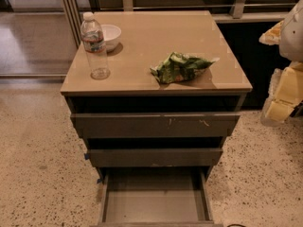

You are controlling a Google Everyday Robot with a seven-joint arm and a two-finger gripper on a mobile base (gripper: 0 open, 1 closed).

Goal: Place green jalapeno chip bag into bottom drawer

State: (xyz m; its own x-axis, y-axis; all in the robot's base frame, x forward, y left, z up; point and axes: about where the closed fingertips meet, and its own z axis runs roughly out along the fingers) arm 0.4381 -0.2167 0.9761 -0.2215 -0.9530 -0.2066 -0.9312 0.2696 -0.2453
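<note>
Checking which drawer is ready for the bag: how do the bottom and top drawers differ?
The bottom drawer is pulled far out, the top drawer barely. The bottom drawer shows its grey floor, the top drawer only a scuffed front. Both are grey-brown. The gripper hangs right of the cabinet, away from both.

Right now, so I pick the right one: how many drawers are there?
3, stacked: top drawer, middle drawer beneath it, bottom drawer pulled out lowest. The gripper hangs at the picture's right edge, beside the cabinet.
</note>
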